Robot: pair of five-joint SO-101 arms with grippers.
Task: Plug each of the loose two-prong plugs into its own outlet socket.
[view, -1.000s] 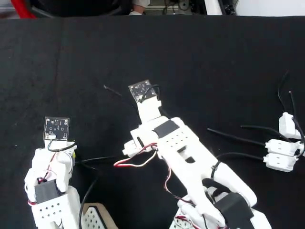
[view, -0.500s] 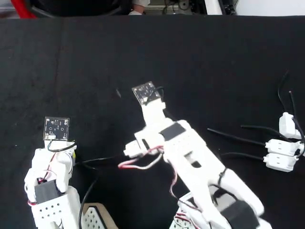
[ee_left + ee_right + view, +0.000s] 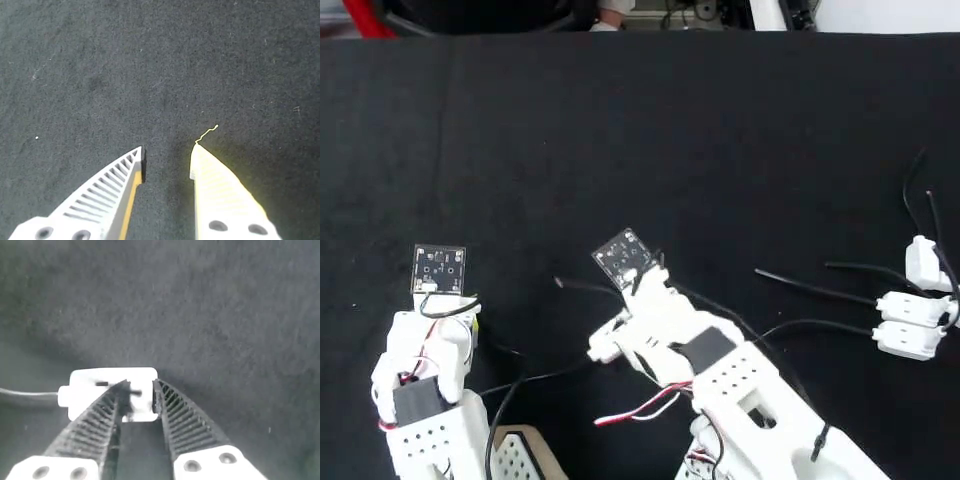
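1. High view: the counter is covered in black cloth.
   - The left arm sits at the near left corner. Its wrist points out over bare cloth, well apart from anything the task concerns.
   - The right arm lies near the middle with its wrist low. A thin black cable runs out from under its tip, so what it holds is probably beneath the wrist.
   - A cluster of white connector blocks lies at the far right edge, well apart from the right arm. Black leads trail from it toward the middle.
   - I judge that the sockets are in that cluster, but I cannot tell which block is a plug and which a socket.

2. Left wrist view: the left pincer stands open, its two fingers spread with only bare cloth between them.
   - It holds nothing and looks parked out of the other arm's way.
   - A pale thread clings to one fingertip.

3. Right wrist view: the right pincer is clamped on a white plug.
   - It pinches one end of the body, while the other end, where the plug's cord leaves, sticks out sideways.
   - Gripping away from the cord lets the cord trail freely.
   - The plug is close over the cloth, but I cannot tell whether it touches.
   - No prongs show, so its facing is unclear and may need checking before insertion.
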